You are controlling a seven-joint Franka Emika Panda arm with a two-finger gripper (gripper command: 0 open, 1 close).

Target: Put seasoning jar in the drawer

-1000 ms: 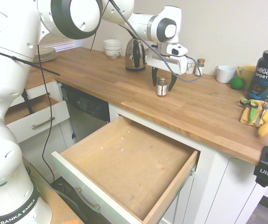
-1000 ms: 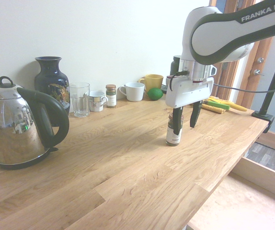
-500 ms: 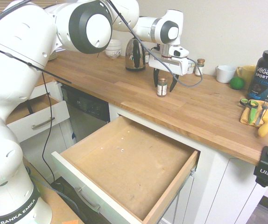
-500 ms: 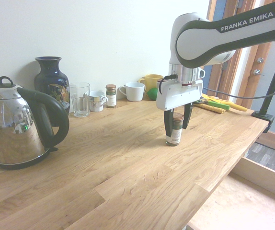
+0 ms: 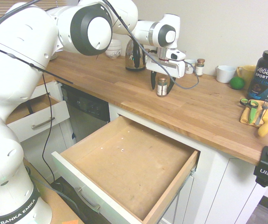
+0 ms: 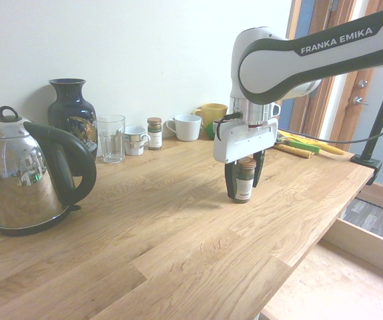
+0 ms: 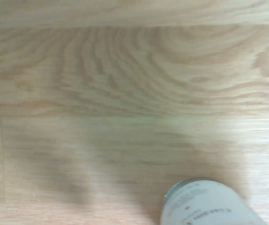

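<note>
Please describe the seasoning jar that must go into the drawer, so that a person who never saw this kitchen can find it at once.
Find the long wooden countertop above the wide open drawer. Out in its middle, away from the wall, a small clear seasoning jar with a brown lid stands upright between the open fingers of the gripper. A similar jar stands by the wall among the cups; this one stands alone.

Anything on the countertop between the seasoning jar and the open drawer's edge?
Nothing: first exterior view shows bare countertop between the seasoning jar and the drawer.
</note>
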